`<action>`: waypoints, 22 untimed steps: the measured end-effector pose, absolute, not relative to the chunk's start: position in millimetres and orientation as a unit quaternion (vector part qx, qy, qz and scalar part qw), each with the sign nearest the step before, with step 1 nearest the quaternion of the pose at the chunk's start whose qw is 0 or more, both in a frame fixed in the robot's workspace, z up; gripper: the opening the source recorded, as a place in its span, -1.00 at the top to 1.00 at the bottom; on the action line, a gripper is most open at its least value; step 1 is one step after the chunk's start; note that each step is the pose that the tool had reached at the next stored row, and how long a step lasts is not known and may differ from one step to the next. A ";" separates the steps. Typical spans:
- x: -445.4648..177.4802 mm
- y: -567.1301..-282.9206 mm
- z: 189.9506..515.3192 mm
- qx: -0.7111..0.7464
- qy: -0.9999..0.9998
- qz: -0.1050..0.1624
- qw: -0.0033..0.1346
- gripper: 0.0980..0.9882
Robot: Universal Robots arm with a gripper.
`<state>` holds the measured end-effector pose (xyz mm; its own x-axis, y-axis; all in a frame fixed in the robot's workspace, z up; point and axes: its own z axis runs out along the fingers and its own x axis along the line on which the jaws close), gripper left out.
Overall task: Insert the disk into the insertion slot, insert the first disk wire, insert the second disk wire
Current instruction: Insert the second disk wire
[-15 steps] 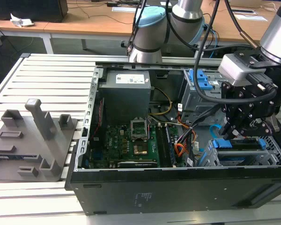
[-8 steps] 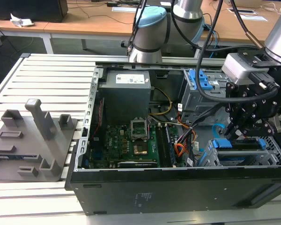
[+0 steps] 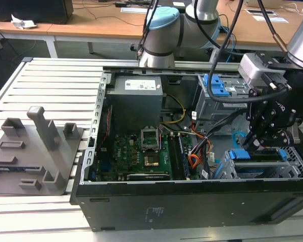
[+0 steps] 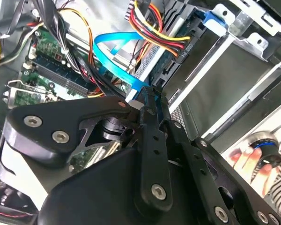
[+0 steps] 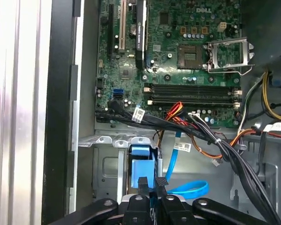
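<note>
Closest to us in both wrist views is the gripper (image 5: 149,183), its black linkage across the lower frame and the two slim fingers (image 4: 149,105) drawn nearly together w/ only a thin gap; we think they pinch the dark plug end of the second disk wire (image 4: 113,61), the flat light-blue cable, but the contact point itself is hidden, so we can't say for sure that it's clamped. In the second wrist view that cable loops up from the fingertips and bends back over toward the first disk wire (image 4: 160,29), the red/orange/yellow/black bundle, which runs to the rear of the drive bay. In the first wrist view the fingertips sit just beside a bright blue carrier tab (image 5: 143,164), w/ the blue cable rising next to it and another loop of it lying on the case floor nearby; the motherboard (image 5: 187,51) w/ its open CPU socket lies beyond, black cables crossing btw them. In the exterior view the gripper (image 3: 253,142) is down inside the open PC case (image 3: 192,201), at the exterior view's right, just above the insertion slot (image 3: 265,169), the low grey cage. The disk (image 3: 260,172) already lies in that cage, its blue carrier edge visible thru the bay. A taller grey cage w/ a blue clip (image 3: 215,85) stands behind it. A person's hand (image 4: 253,161) shows at the edge of the second wrist view.
</note>
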<state>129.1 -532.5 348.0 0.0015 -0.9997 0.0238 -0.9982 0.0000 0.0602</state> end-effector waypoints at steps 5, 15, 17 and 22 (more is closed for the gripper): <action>147.5 -532.4 346.9 0.704 -0.709 -0.016 0.033 0.85; 153.3 -532.7 340.8 0.704 -0.709 -0.019 0.034 0.85; 153.7 -534.2 338.4 0.704 -0.709 -0.019 0.034 0.85; 153.9 -535.4 335.1 0.704 -0.709 -0.019 0.034 0.83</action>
